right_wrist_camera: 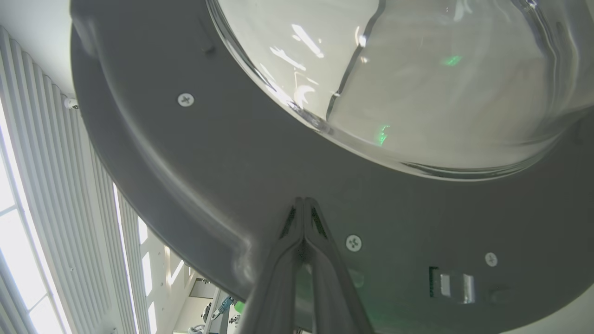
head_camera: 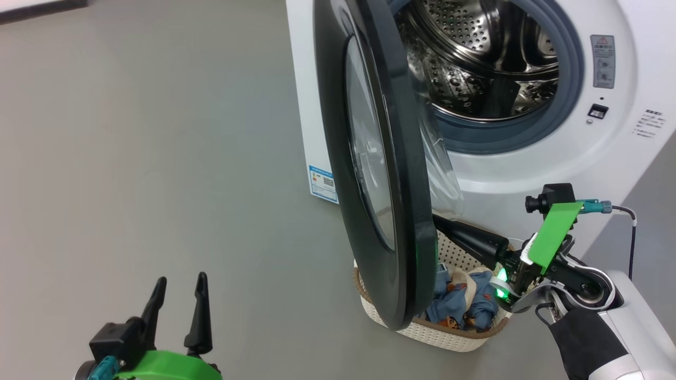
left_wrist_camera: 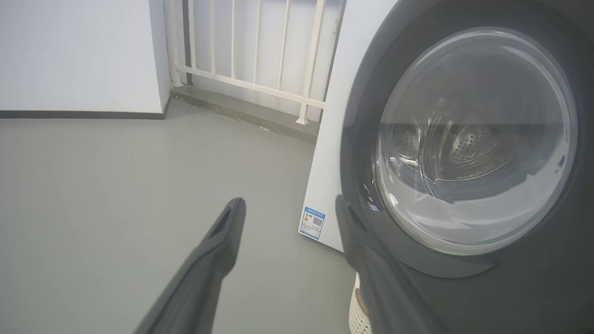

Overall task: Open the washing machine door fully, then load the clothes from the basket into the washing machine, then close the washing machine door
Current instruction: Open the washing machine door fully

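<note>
The door [head_camera: 406, 158] stands half open, above the basket [head_camera: 449, 338] of soft, light clothes [head_camera: 465, 303]. It is big, stiff and shiny black, with a smooth glass bowl. It is likely heavy and slippery, so push its flat inner rim. The right gripper [right_wrist_camera: 304, 202], pressed together, seems to touch there. The left gripper [head_camera: 179, 287] is spread and empty.

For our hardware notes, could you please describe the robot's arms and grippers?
The left gripper and right gripper each have two long tapering dark fingers and bright green plastic mounts. The right arm shows a pale forearm, black cuff, teal connector and dark cable.
</note>
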Robot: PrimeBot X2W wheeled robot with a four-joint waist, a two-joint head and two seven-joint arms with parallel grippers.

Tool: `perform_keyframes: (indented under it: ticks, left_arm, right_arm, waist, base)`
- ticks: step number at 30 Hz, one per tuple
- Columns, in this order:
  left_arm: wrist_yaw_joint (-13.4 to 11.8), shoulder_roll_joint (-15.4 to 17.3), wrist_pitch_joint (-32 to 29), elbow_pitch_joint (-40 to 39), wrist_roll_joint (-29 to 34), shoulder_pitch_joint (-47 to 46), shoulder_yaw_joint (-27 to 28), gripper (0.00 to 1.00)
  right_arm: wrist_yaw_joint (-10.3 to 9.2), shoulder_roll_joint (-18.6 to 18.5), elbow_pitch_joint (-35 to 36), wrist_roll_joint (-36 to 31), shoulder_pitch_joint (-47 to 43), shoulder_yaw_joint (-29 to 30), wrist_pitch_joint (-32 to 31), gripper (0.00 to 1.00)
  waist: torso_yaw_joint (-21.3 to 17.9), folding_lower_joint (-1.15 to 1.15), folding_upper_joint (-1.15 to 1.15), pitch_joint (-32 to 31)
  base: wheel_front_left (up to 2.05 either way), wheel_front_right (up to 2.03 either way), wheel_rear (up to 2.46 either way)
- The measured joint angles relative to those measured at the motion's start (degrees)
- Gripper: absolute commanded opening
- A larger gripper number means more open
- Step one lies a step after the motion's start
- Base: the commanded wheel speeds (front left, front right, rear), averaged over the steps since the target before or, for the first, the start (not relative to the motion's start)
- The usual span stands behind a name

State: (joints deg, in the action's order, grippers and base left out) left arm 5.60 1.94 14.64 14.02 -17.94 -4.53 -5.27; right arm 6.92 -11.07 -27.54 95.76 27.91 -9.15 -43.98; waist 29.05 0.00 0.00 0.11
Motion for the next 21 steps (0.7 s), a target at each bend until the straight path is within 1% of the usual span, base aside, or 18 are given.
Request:
perform_keyframes:
  ticks: [2, 3, 4, 5, 6, 14, 21]
  left_arm:
    - [-0.13, -0.01, 0.00, 0.00, 0.00, 0.00, 0.01, 1.00]
    - [-0.13, 0.00, 0.00, 0.00, 0.00, 0.01, 0.03, 1.00]
    - [-0.13, 0.00, 0.00, 0.00, 0.00, 0.01, 0.02, 1.00]
    - [-0.13, 0.00, 0.00, 0.00, 0.00, 0.01, 0.01, 1.00]
    - [-0.13, 0.00, 0.00, 0.00, 0.00, 0.01, 0.00, 1.00]
    - [-0.13, 0.00, 0.00, 0.41, 0.10, 0.02, -0.46, 1.00]
    - [-0.32, 0.00, 0.00, 0.48, 0.20, 0.02, -0.38, 1.00]
  right_arm:
    - [0.00, 0.22, 0.01, -0.45, 0.00, 0.48, 0.20, 0.00]
    - [0.00, 0.31, 0.01, -0.47, 0.00, 0.76, 0.46, 0.25]
    - [0.00, 0.38, 0.04, -0.47, 0.00, 0.98, 0.48, 0.40]
    - [0.00, 0.42, 0.11, -0.49, 0.00, 1.11, 0.59, 0.64]
    - [0.00, 0.42, 0.25, -0.73, 0.00, 1.14, 0.74, 1.00]
    - [0.00, 0.59, 2.29, -3.13, -0.81, 2.44, 2.45, 1.00]
    - [0.00, 0.63, 8.59, -8.10, -3.01, 1.49, 7.38, 1.00]
  waist:
    - [-0.60, 0.00, 0.00, -0.11]
    - [-0.94, 0.00, 0.00, -0.16]
    - [-1.32, 0.00, 0.00, -0.20]
    - [-1.71, 0.00, 0.00, -0.24]
    - [-2.13, 0.00, 0.00, -0.27]
    - [-6.42, 0.00, 0.00, -0.59]
    - [-11.23, 0.00, 0.00, -0.91]
  base:
    - [0.00, 0.00, 0.00]
    - [0.00, 0.00, 0.00]
    - [0.00, 0.00, 0.00]
    - [0.00, 0.00, 0.00]
    - [0.00, 0.00, 0.00]
    - [0.00, 0.00, 0.00]
    - [0.00, 0.00, 0.00]
